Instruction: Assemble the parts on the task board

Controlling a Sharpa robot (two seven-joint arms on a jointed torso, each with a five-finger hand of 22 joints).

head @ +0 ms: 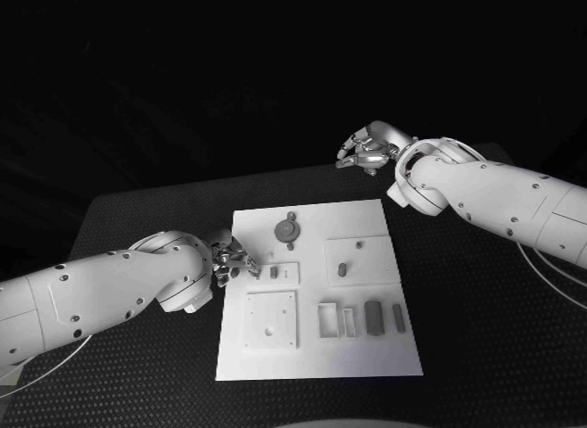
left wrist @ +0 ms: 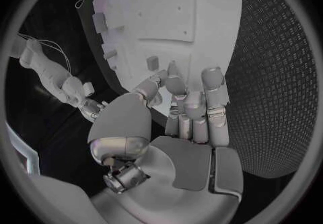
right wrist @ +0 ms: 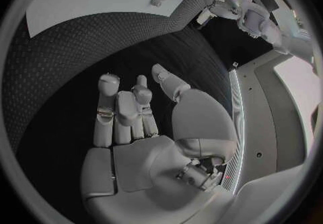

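**Several parts still loose; assembly looks barely begun**

Several small parts lie loose on the board (head: 317, 357), which sits in the middle of the table (head: 139, 214). In the head view a round gear (head: 287, 230) rests near the board's far edge. A square plate (head: 270, 319) lies in the near left part, and just right of it a frame (head: 330, 320), a dark block (head: 374, 315) and a slim bar (head: 398, 316) lie in a row. A small peg (head: 342, 266) stands toward the right side, and another small piece (head: 276, 270) sits just beside the left hand's fingertips.

The left hand (head: 231, 259) hovers at the board's left edge. In the left wrist view its fingers (left wrist: 202, 106) are gently curled, close together, over the board; they and the thumb seem to have closed on a small piece, though whether a fingertip touches the board I cannot tell.

The right hand (head: 368, 148) is held off the board, beyond the board's far right corner, well apart from every part. In the right wrist view its fingers (right wrist: 118, 111) are extended and loosely apart, holding nothing.

As a judgement: most pieces lie separately instead of fitted together, so nearly all the work remains. The left hand seems to be holding a small piece; the right is idle.
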